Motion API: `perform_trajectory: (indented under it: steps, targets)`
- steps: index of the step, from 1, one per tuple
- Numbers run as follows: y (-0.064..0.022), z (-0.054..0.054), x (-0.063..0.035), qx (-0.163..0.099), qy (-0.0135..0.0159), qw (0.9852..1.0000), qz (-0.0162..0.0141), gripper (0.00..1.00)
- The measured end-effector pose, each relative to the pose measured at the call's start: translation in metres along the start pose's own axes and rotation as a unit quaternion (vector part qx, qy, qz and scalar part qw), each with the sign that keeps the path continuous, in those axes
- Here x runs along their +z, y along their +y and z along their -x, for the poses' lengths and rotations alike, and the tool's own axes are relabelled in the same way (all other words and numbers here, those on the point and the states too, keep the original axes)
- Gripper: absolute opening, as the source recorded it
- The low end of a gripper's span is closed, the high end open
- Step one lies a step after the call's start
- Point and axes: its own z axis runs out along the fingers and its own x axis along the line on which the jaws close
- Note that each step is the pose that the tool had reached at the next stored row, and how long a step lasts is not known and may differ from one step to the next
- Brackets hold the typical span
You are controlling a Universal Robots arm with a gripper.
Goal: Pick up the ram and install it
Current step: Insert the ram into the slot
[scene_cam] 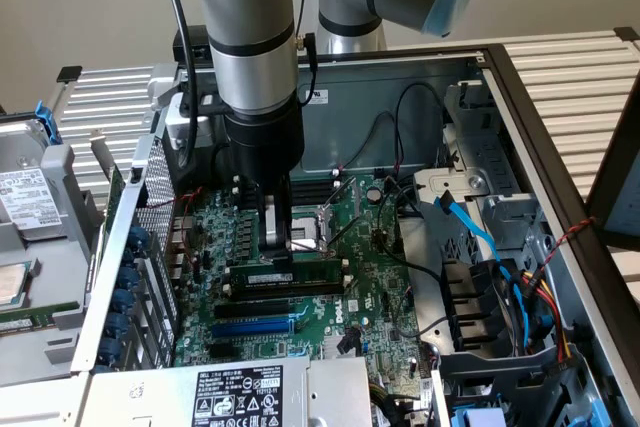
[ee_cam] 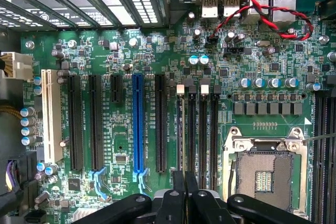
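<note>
The ram [scene_cam: 300, 273] is a long dark stick with a small white label. It stands on edge in one of the black memory slots [ee_cam: 203, 129] on the green motherboard [scene_cam: 375, 277]. My gripper [scene_cam: 281, 247] comes straight down onto its top edge, left of its middle, fingers shut on it. In the wrist view the shut gripper [ee_cam: 185, 184] sits in line with the ram's thin edge [ee_cam: 181, 129], next to the white end clips.
The open CPU socket [scene_cam: 325, 219] [ee_cam: 265, 174] lies just beside the memory slots. A blue slot [scene_cam: 255, 328] [ee_cam: 137, 124] and black slots lie on the other side. Blue and black cables [scene_cam: 470, 222] hang at the exterior view's right, near the drive bays.
</note>
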Motion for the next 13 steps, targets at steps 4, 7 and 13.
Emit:
perform_trajectory:
  steps: [4,7,13]
  targets:
    - [0.0,0.0,0.0,0.0,0.0,1.0,0.0,0.2]
    - [0.0,0.0,0.0,0.0,0.0,1.0,0.0,0.27]
    - [0.0002,-0.0001,-0.0009,0.0,0.0002,1.0,0.0021,0.27]
